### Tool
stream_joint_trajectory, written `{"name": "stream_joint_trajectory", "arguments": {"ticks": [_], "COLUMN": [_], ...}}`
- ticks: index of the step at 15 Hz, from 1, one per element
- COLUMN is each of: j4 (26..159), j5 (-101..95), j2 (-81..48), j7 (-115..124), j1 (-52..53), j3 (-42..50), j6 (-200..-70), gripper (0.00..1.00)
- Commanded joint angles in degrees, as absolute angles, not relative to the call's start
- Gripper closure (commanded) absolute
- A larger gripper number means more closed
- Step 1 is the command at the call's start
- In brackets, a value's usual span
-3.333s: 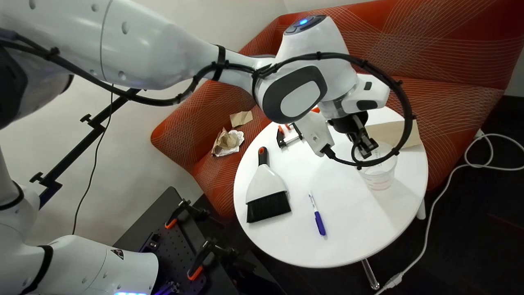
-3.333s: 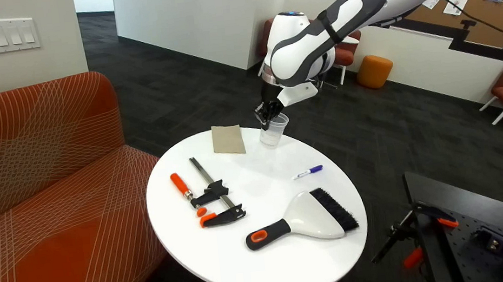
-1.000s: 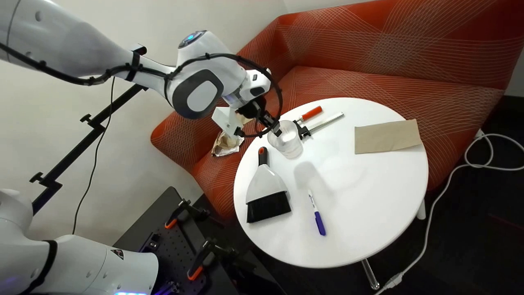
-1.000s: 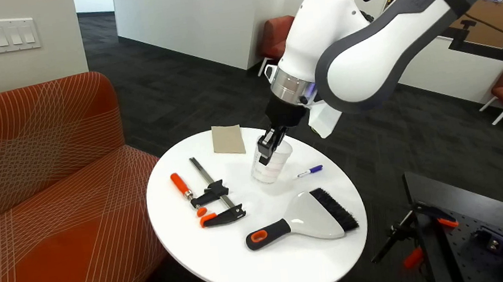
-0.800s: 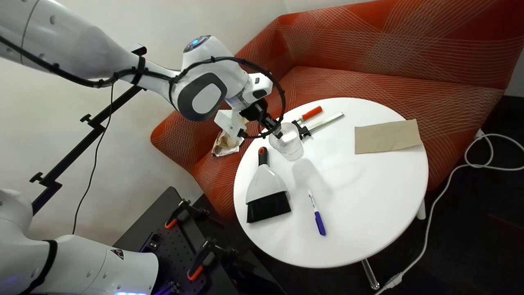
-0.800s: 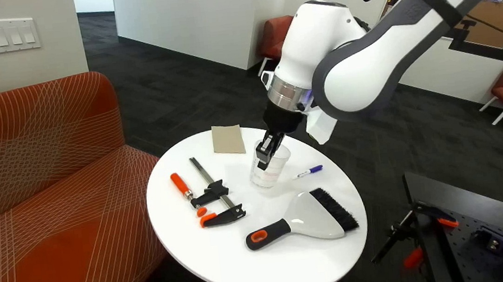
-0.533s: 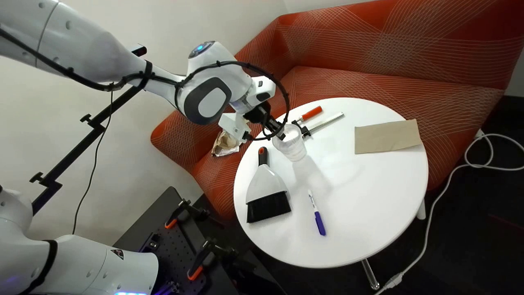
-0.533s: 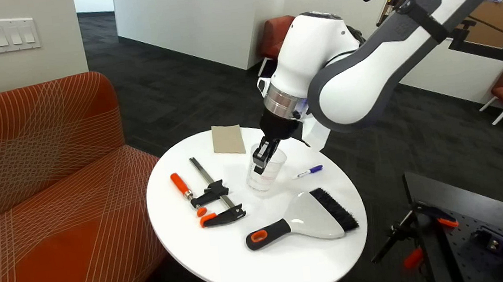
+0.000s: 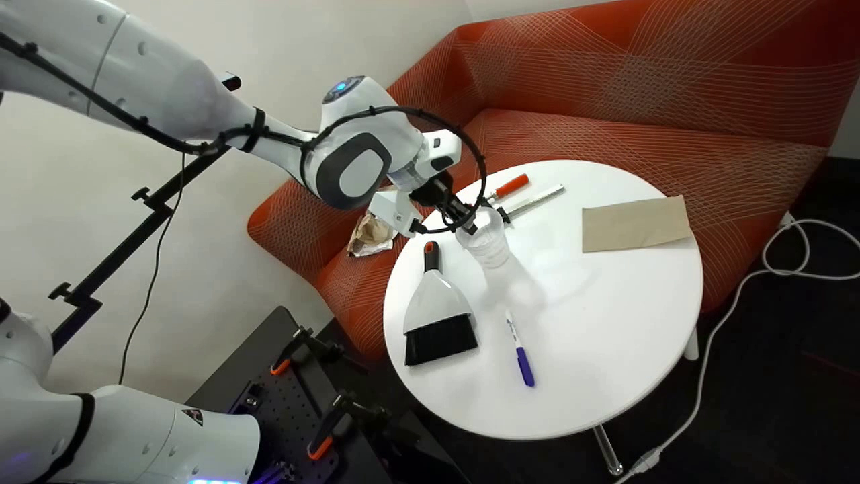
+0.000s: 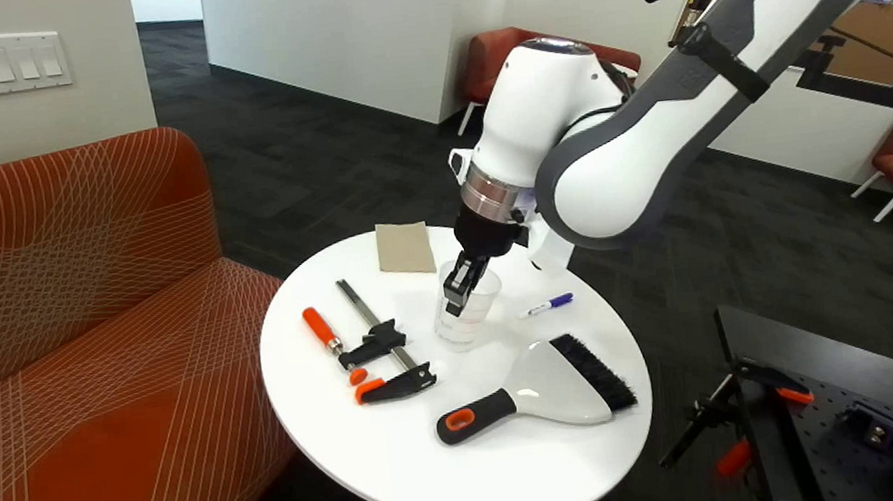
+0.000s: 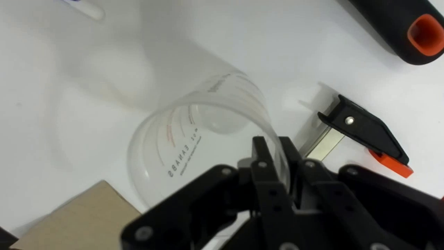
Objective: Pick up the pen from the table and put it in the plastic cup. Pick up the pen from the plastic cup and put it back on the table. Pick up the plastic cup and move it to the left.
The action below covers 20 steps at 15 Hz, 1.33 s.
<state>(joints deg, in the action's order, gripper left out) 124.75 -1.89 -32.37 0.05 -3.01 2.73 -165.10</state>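
Note:
The clear plastic cup also shows in an exterior view and in the wrist view. It is tilted, and I cannot tell whether its base touches the table. My gripper has its fingers on either side of the cup's rim, as the wrist view shows. The cup looks empty. The blue-and-white pen lies on the white round table, apart from the cup. It also shows in an exterior view. Only its end shows in the wrist view.
A black-and-orange clamp lies close beside the cup. A white dustpan with a black brush lies on its other side. A brown paper sheet lies near the far edge. A red-orange sofa stands beside the table.
Over about three seconds the gripper carried the cup from beside the brown paper to between clamp and dustpan. In the last second both moved slightly lower in both exterior views. The pen stayed put.

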Motion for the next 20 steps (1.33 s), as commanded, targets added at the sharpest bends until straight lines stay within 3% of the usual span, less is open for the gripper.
{"name": "stream_joint_trajectory", "arguments": {"ticks": [1, 8, 20], "j4": [124.6, 128.6, 137.1], "j5": [-3.6, -3.9, -5.8], "j2": [-32.7, -28.1, -16.3], "j7": [0.7, 0.6, 2.8], "j1": [-0.7, 0.4, 2.6], "j3": [5.0, 5.2, 6.8], "j6": [-166.5, -167.7, -167.9], "gripper": [0.54, 0.02, 0.0]}}
